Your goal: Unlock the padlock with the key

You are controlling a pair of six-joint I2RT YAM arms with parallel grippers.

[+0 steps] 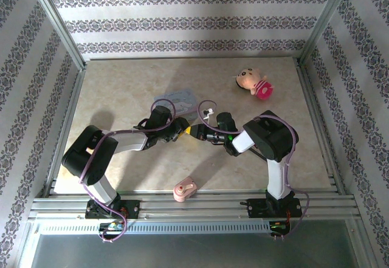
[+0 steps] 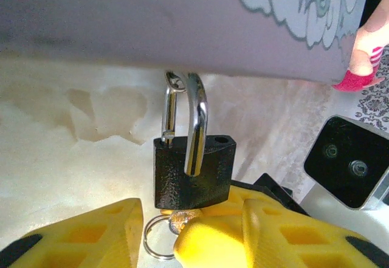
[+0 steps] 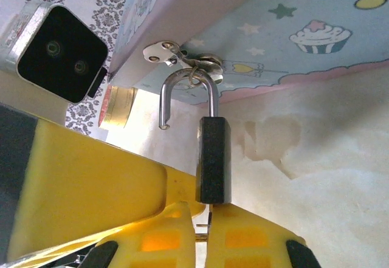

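Note:
The black padlock (image 2: 193,171) hangs by its silvery shackle (image 3: 188,92) from the hasp (image 3: 182,58) of the blue cartoon tin (image 1: 176,99). The shackle stands open, its free end (image 3: 163,125) out of the body and the empty hole (image 2: 220,139) showing. The key (image 3: 205,234) sits in the lock's underside, its head (image 2: 180,220) and ring (image 2: 152,240) just below. My right gripper (image 3: 206,210) is shut on the key, right under the padlock (image 3: 213,158). My left gripper (image 2: 191,212) is open, its yellow fingers (image 2: 91,234) either side of the lock, with a gap on the left. Both grippers meet mid-table (image 1: 189,130).
A pink and cream toy (image 1: 255,84) lies at the back right. A pink lump (image 1: 184,190) sits near the front edge. The tin (image 2: 182,19) stands close behind the lock. The metal frame rails (image 1: 194,204) border the table.

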